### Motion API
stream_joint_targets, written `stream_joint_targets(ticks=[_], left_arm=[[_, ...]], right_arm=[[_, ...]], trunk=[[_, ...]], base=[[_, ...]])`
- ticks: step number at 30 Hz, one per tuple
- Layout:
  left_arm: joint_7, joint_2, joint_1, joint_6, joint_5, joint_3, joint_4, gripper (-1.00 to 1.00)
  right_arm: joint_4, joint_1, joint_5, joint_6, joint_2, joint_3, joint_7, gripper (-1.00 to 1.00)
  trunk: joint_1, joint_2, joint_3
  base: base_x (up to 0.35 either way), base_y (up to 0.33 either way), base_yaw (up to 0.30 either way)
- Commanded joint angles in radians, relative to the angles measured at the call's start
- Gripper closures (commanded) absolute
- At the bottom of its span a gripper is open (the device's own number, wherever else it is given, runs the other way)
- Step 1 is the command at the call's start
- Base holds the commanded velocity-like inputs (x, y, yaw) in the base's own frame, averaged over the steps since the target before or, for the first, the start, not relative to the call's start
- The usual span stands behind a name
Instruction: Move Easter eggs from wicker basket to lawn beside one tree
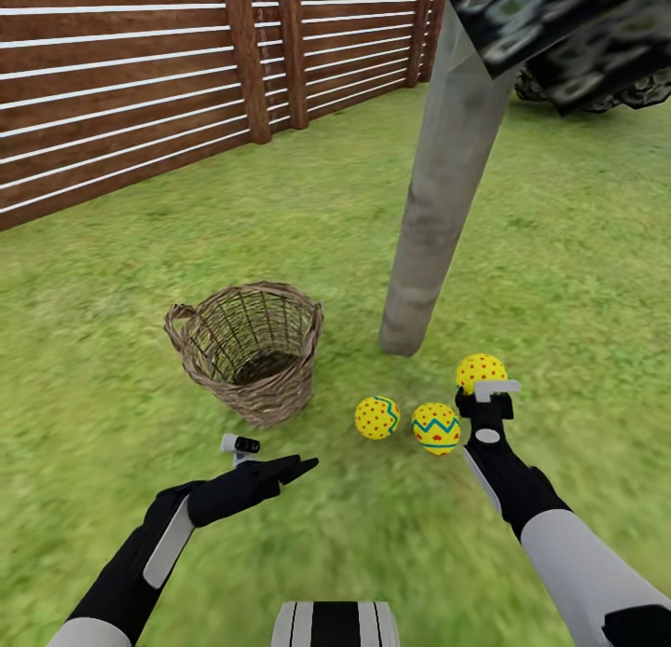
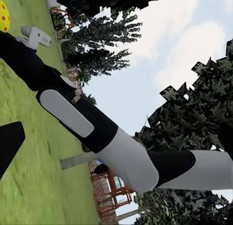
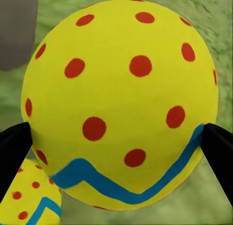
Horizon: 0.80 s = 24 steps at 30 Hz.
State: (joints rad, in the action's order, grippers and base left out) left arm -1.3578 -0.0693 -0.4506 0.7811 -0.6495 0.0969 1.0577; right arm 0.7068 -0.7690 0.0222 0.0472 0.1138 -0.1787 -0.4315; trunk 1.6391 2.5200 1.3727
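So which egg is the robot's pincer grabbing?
The egg nearest the tree trunk, between the right pincer's fingers. The other two eggs lie free on the lawn.

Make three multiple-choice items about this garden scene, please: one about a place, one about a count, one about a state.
1. Where do the yellow red-dotted Easter eggs lie?
A. inside the basket
B. on the grass by the pale grey trunk
C. against the fence

2. How many eggs show in the head view?
A. one
B. two
C. three

3. What does the right gripper do?
A. it is closed on an egg
B. it hangs open over bare grass
C. it grips the basket rim

Key: 1 B, the eggs rest near the trunk's base, outside the brown woven wicker basket. 2 C, three are visible. 3 A, black fingers flank the egg.
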Motion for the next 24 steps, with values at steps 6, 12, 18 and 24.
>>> stream_joint_targets(ticks=[6,12,18,24], left_arm=[[0.0,-0.004,0.0,0.01,-0.007,-0.001,0.002,-1.0],[0.0,0.003,-0.002,0.012,-0.011,-0.033,0.014,-1.0],[0.0,0.003,-0.001,0.012,-0.012,-0.037,0.016,-1.0],[-0.002,0.002,-0.001,0.012,-0.014,-0.041,0.014,-1.0]], right_arm=[[-0.063,-0.005,-0.001,0.004,0.002,-0.002,-0.006,1.0],[-0.261,-0.094,-0.005,0.003,0.02,0.017,0.048,1.0],[-0.33,-0.103,-0.004,0.016,0.021,0.121,0.154,1.0],[-0.366,-0.103,-0.001,0.015,0.02,0.122,0.172,1.0]], trunk=[[0.0,0.0,0.001],[0.0,0.0,0.001],[0.0,0.0,0.001],[0.0,0.0,0.001]], base=[[0.133,-0.159,0.004],[0.007,-0.01,0.0],[0.072,-0.24,0.0],[0.035,-0.055,0.0]])
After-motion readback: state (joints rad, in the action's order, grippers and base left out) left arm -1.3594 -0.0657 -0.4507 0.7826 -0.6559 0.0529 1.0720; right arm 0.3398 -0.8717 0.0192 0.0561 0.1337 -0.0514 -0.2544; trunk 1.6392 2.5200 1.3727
